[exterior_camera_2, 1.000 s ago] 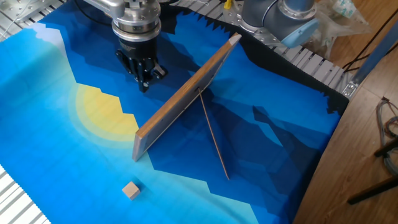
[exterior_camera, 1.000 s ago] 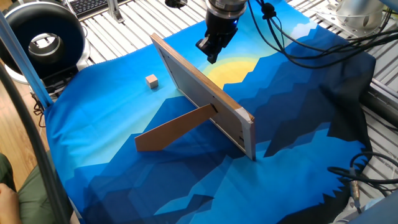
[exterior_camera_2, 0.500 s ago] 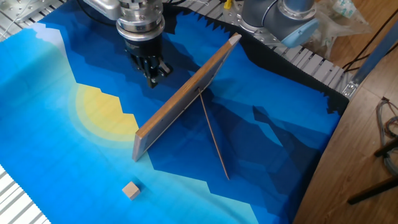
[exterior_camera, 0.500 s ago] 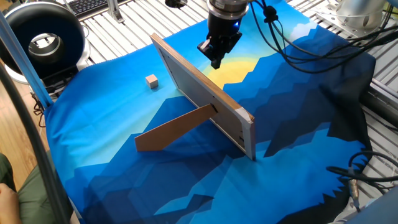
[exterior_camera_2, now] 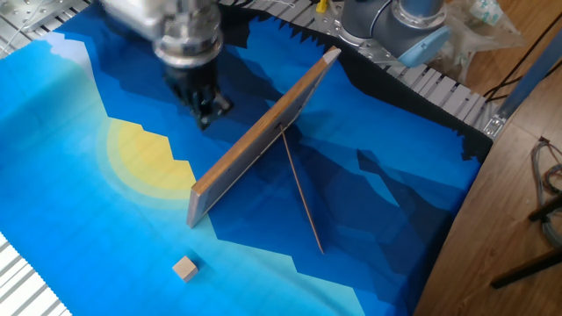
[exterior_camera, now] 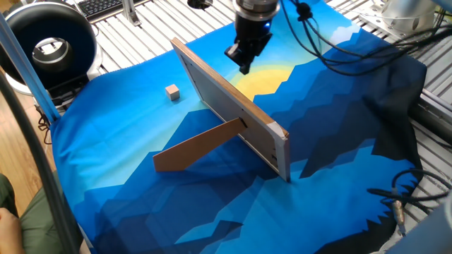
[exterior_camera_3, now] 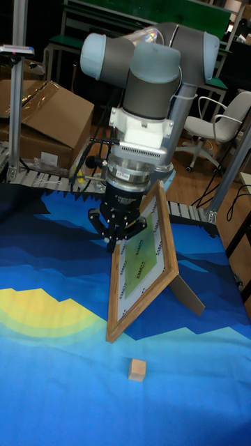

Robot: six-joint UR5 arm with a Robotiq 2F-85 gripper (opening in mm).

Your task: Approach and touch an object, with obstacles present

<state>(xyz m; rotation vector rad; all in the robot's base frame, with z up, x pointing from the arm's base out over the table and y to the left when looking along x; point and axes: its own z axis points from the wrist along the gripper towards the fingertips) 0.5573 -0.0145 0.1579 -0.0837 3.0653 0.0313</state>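
One small wooden cube [exterior_camera: 172, 92], one long framed board [exterior_camera: 233, 106] propped upright and one brown plank [exterior_camera: 198, 147] bracing it are seen on a table draped with a blue landscape cloth [exterior_camera: 141, 120]. A cardboard box [exterior_camera_3: 42, 118] is seen behind. The pincer [exterior_camera: 244, 62], pressed together and empty, has hardly shifted and is across the board from the cube.

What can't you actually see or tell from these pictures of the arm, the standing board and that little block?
- Claw: motion-blurred in the other fixed view.
- Board: the tall fixed view alone shows its green-patterned face, which the claw partly covers.
- Brown plank: mostly hidden behind the board in the tall view.
- Cube: too small for surface detail.
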